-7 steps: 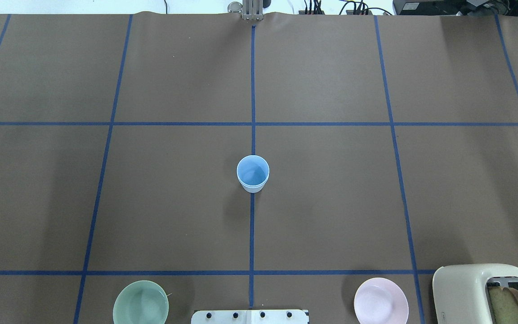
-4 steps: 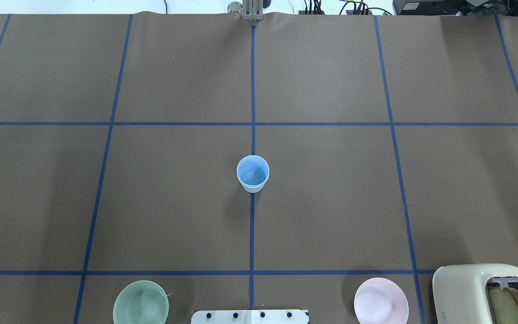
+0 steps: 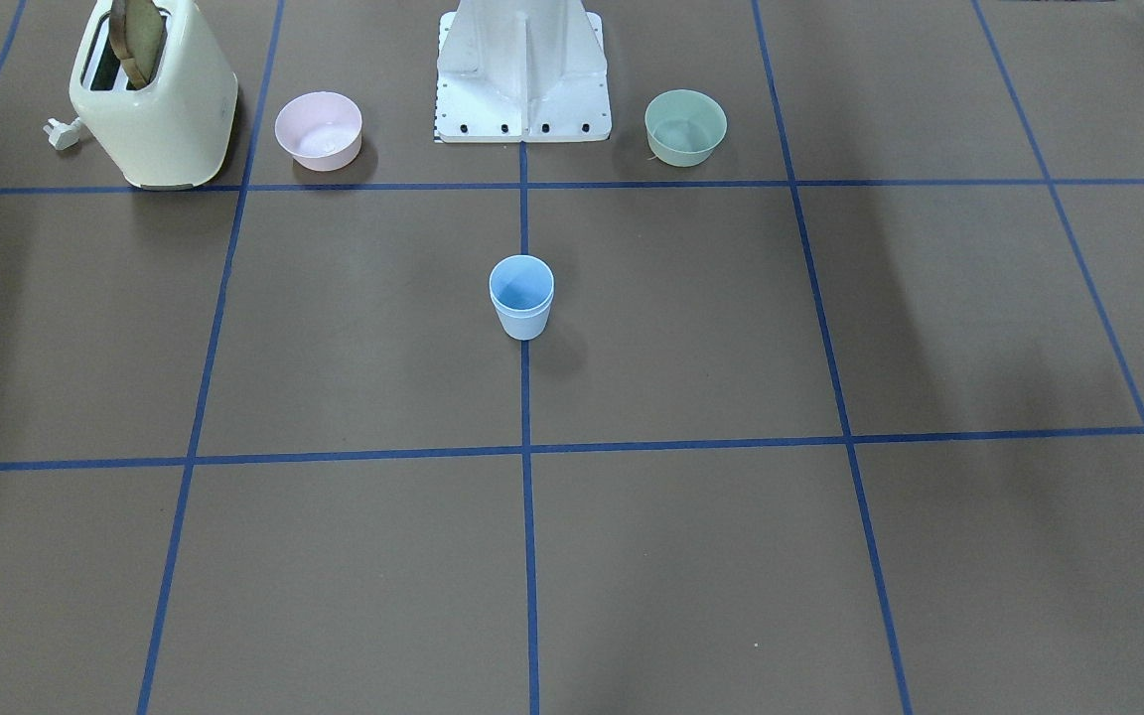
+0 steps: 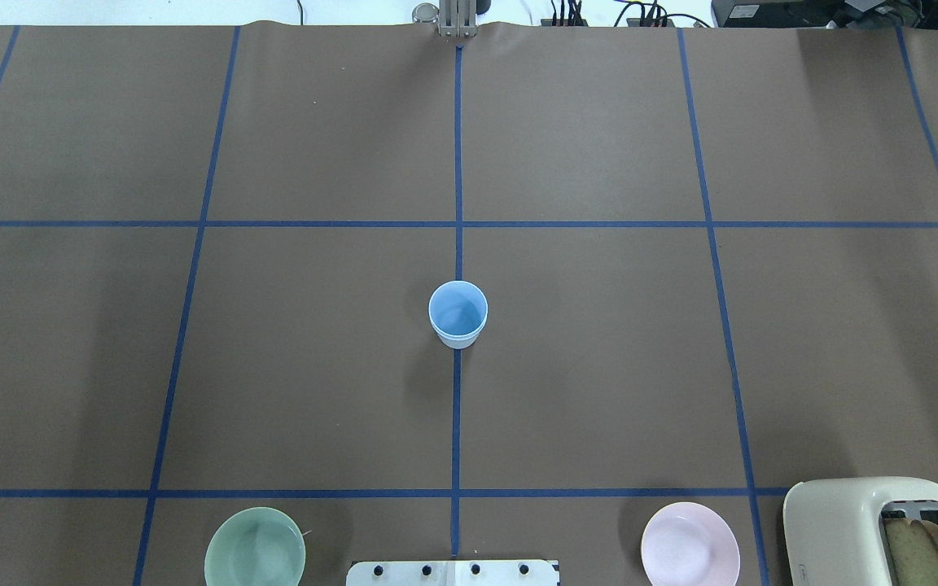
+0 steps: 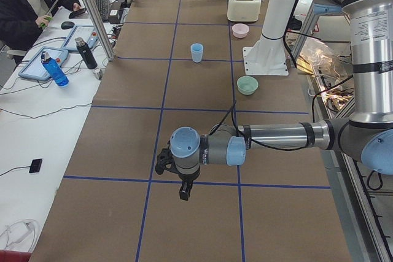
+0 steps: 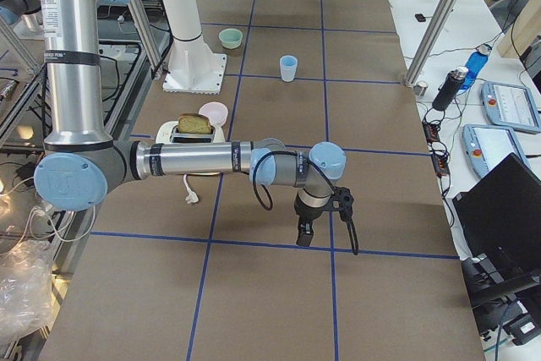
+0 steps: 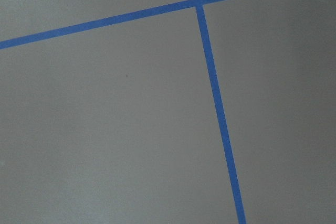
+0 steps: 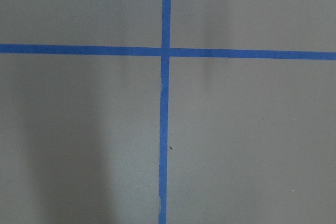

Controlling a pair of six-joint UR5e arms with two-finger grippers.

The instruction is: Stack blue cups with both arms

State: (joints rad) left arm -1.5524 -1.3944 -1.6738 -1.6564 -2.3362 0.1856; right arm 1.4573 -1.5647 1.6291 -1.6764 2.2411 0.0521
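A pale-blue cup stands upright on the centre tape line. It also shows in the front view, where its rim has a double edge, like one cup nested in another. No separate second cup is in view. The left gripper shows only in the left side view, pointing down over the table far from the cup. The right gripper shows only in the right side view, also far from the cup. I cannot tell whether either is open or shut. Both wrist views show only brown table and blue tape.
A green bowl and a pink bowl sit either side of the white pedestal. A cream toaster with bread stands beside the pink bowl. A person sits at a side desk with bottles.
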